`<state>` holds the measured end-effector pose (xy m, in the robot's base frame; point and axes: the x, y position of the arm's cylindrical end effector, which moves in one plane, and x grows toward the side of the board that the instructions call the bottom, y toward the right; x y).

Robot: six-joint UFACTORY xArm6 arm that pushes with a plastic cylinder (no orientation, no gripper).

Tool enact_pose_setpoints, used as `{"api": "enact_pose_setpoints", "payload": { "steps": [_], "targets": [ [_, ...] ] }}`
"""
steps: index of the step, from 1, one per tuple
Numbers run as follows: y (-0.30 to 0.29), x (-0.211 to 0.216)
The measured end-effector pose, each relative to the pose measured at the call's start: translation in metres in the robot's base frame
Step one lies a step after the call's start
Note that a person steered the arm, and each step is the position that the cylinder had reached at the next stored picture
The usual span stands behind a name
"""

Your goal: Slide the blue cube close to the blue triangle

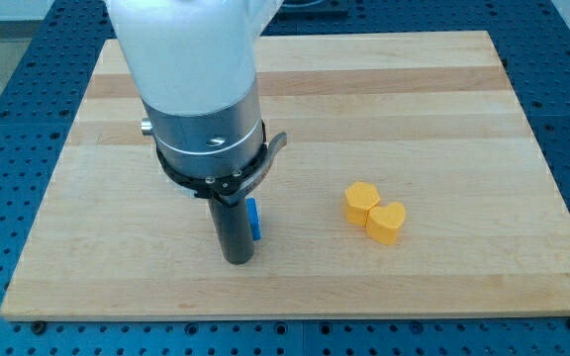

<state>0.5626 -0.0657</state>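
A small part of a blue block (253,219) shows just right of my dark rod, low on the wooden board (414,119); the rod hides most of it, so I cannot tell its shape. My tip (237,261) rests on the board right beside the blue block, at its lower left, seemingly touching it. No second blue block shows; the arm's body covers the board's upper left.
Two yellow blocks sit touching right of centre: a hexagon-like one (360,202) and a heart-shaped one (386,222) at its lower right. The board lies on a blue perforated table (8,99).
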Motion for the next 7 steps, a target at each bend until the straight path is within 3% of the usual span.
{"api": "enact_pose_setpoints", "payload": {
  "steps": [2, 3, 4, 7],
  "targets": [
    [-0.003, -0.019],
    [0.022, -0.001],
    [0.04, -0.011],
    [0.013, -0.036]
  ]
}}
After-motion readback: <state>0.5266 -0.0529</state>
